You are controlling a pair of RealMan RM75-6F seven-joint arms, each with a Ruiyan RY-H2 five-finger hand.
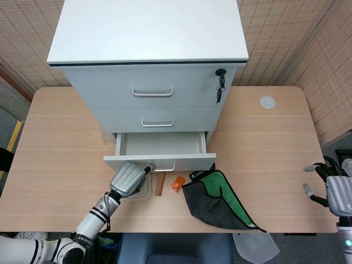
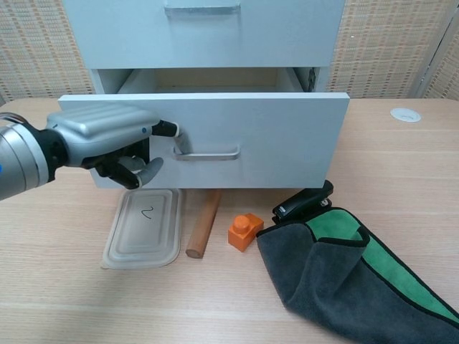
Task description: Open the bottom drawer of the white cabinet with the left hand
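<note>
Ribbed metallic left hand (image 2: 118,140) seemingly hooking bottom drawer's (image 2: 272,136) slim handle (image 2: 208,153)

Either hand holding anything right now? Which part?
The left hand hooks its fingertips on the left end of the bottom drawer's handle. The right hand holds nothing, fingers spread, at the table's right edge.

White cabinet (image 1: 148,66) bottom drawer (image 2: 215,140) pulled partway open, inside empty.
</note>
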